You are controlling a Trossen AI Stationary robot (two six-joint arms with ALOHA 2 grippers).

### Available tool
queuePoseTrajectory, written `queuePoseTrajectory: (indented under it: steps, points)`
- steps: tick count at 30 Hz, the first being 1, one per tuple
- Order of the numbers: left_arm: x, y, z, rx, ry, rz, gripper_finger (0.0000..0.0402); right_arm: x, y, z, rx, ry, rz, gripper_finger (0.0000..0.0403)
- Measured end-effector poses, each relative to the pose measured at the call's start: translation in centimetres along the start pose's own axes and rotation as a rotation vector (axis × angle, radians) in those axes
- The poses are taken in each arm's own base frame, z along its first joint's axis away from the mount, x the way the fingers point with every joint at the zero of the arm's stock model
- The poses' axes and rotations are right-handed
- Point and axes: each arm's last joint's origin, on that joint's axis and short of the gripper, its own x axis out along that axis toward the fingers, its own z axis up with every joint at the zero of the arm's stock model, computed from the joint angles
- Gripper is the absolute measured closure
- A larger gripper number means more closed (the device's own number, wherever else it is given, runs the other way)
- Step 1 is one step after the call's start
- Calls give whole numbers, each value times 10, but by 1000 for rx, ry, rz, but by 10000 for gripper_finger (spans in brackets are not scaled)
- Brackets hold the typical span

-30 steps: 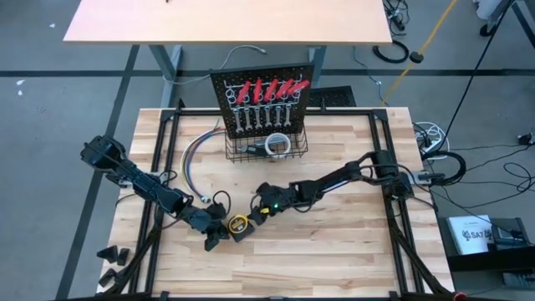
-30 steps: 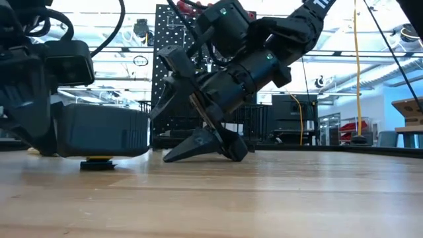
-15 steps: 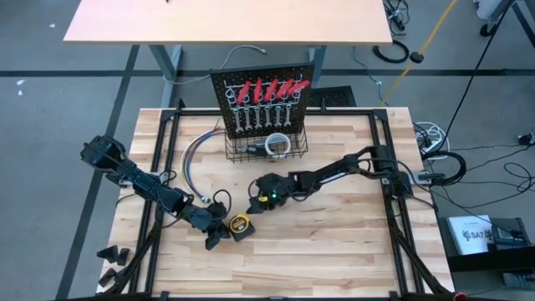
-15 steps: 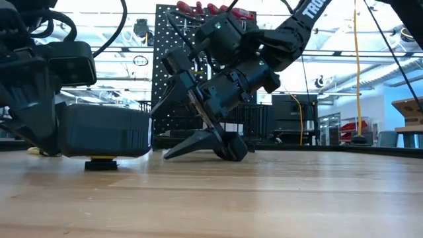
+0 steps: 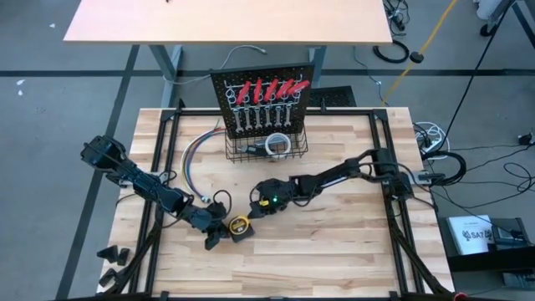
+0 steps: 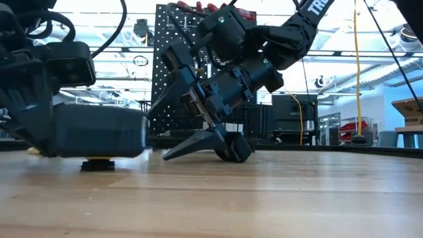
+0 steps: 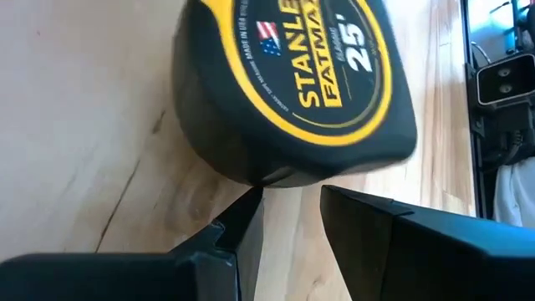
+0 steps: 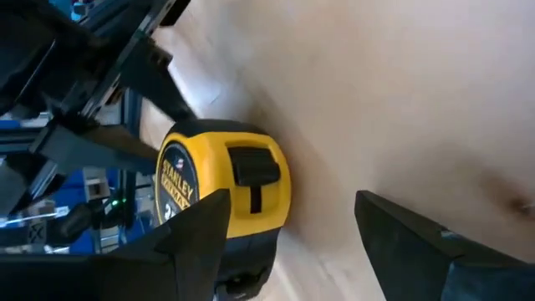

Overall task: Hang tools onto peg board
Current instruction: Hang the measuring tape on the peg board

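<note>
Yellow tape measure [image 5: 239, 225] lying flat on the worktop [image 5: 334, 251], toward the front edge and a little left of middle, not yet hung. Caught between two claws.

Left gripper [image 5: 219, 232] low at the tape measure's left side, fingers [image 7: 242, 230] parted a little, tips right at the black underside of the case; no clamp on it visible in the left wrist view. Tape measure's black case seen from the side in the low view, only a thin yellow sliver showing beneath.

Right gripper [image 5: 253, 211] angled down from the right, just beside the tape measure on its far side, fingers [image 8: 201, 226] spread wide with the case and its black lock button between and ahead of them, holding nothing. Fingertips down near the wood in the low view.

Peg board [image 5: 266, 96] upright at the middle of the back edge, well apart from both claws. Red-handled tools [image 5: 269, 89] in a row along its top, silver wrenches [image 5: 261, 119] hanging beneath. Black wire basket [image 5: 266, 146] at its foot with a white tape roll [image 5: 278, 143] inside. Bundle of coloured wires [image 5: 194, 159] curving across the wood left of the basket, between board and left arm.
</note>
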Motion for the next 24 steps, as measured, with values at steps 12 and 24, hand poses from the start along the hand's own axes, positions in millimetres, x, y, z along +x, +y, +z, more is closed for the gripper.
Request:
queuePoseTrajectory:
  steps: [12, 24]
  points:
    - [0, -1, 2, -1, -16, -8, 275, -3, 31, -24, -96, -17, 128, 151]
    - [-1, -11, 3, 12, 8, -148, 275, -1, 19, -24, -143, 25, 40, 92]
